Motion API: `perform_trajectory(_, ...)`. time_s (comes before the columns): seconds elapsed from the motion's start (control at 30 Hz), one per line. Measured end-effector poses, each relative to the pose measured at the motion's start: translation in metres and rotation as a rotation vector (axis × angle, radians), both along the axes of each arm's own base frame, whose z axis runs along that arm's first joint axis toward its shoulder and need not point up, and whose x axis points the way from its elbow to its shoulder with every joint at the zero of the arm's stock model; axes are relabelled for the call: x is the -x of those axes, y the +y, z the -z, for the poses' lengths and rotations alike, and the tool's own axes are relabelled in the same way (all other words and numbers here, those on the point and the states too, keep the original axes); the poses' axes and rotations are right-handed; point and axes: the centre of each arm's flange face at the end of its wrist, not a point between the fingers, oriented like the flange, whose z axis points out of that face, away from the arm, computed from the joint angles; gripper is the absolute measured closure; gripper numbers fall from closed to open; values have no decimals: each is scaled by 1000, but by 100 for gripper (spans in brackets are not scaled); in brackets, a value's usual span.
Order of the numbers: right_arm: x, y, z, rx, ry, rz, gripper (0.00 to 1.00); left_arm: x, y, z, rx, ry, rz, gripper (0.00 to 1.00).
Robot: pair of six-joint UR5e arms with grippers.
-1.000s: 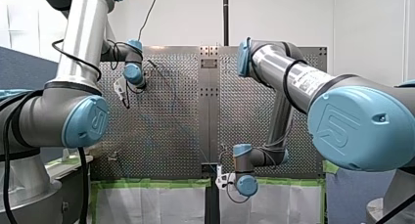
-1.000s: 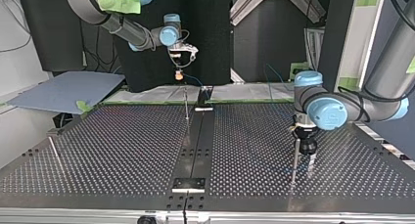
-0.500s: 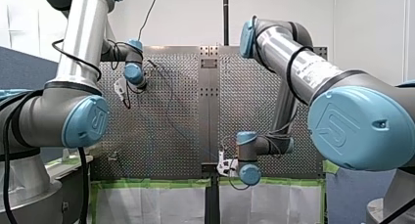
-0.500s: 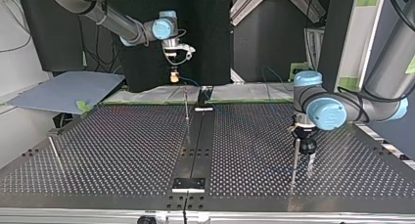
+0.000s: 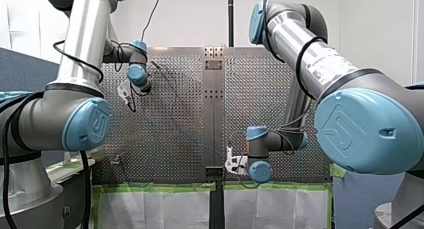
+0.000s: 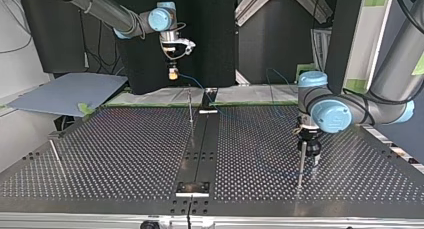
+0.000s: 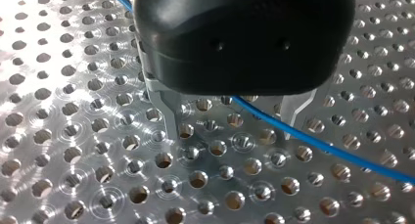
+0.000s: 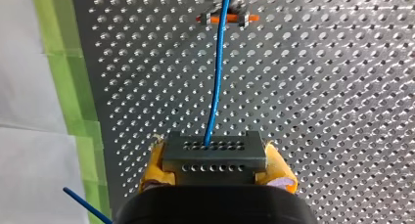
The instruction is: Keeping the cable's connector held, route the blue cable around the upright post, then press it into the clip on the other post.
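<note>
Perforated metal tabletop (image 6: 125, 154), strip of green tape (image 8: 73, 87) along one edge. Raised above that taped edge: right gripper (image 6: 172, 73), yellow pads (image 8: 281, 174) clamped on the grey perforated connector block (image 8: 215, 158). From the block, thin blue cable (image 8: 215, 87) running ahead past a small orange clip (image 8: 222, 18). Nearer the opposite edge, low over the holes: left gripper (image 7: 232, 111), metal fingers (image 7: 166, 111) spread wide, cable passing loose between them, just beside a slim upright metal post (image 6: 300, 164). Cannot tell whether wrapped round the post yet. Judged mid-routing, pressing into the clip yet to come. Next move: keep the connector clamped, carry the slack round the post without tugging, then line up over the clip.
</note>
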Motion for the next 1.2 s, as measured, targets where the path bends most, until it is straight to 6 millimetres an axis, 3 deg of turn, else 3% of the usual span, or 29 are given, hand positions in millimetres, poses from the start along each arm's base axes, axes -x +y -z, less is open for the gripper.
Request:
perform_trajectory(0.93,3,3,2,-2,10,-2,100,27,25,50,279,-37,16,1)
perform_trajectory(1.2,2,3,2,1,7,-3,100,45,33,49,356,-97,26,1)
